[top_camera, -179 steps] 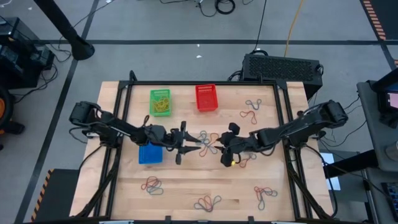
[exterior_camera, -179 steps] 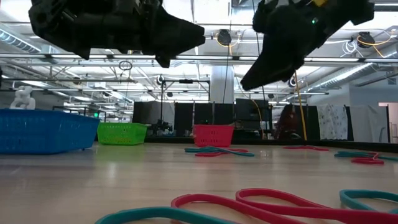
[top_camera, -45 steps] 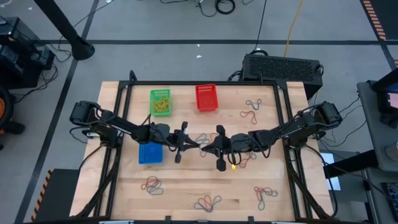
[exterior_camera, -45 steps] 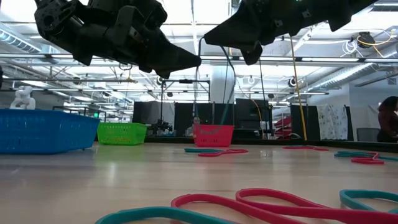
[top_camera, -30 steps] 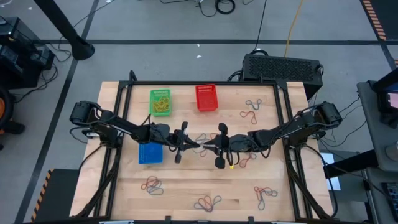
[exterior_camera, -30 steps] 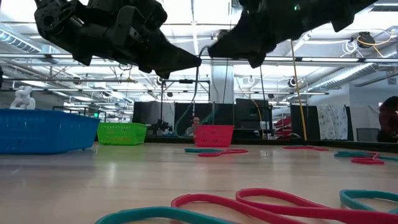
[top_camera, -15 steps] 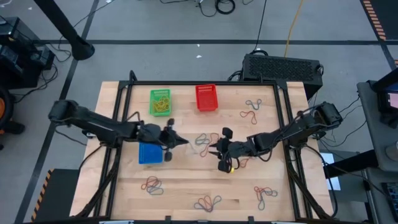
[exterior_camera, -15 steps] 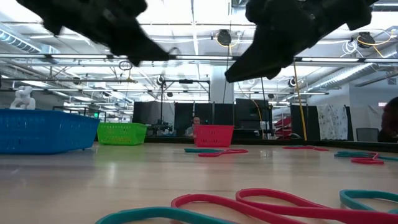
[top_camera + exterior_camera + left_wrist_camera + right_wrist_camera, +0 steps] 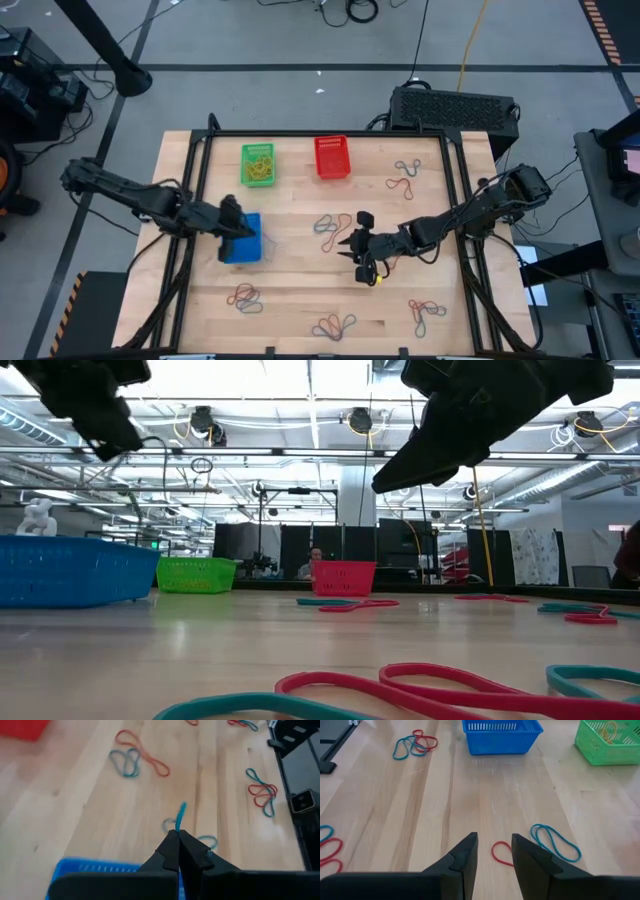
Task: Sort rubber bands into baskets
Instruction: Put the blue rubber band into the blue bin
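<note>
Left gripper (image 9: pixel 176 836) pinched tight on blue rubber band (image 9: pixel 180 816), directly above blue basket (image 9: pixel 241 240). Band judged light, limp, stretchy; grip single strand. Right gripper (image 9: pixel 494 851) fingers apart, red band (image 9: pixel 501 853) on table just ahead. No legible labels or writing.

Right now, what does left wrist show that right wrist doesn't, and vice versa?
Only the left wrist view: the left gripper shut on a blue rubber band, held above the blue basket's rim, and a corner of the red basket.

Only the right wrist view: the right gripper open over a red band beside a blue band, plus the green basket holding yellow bands.

Both: the blue basket and loose red and blue bands scattered on the wooden table.
</note>
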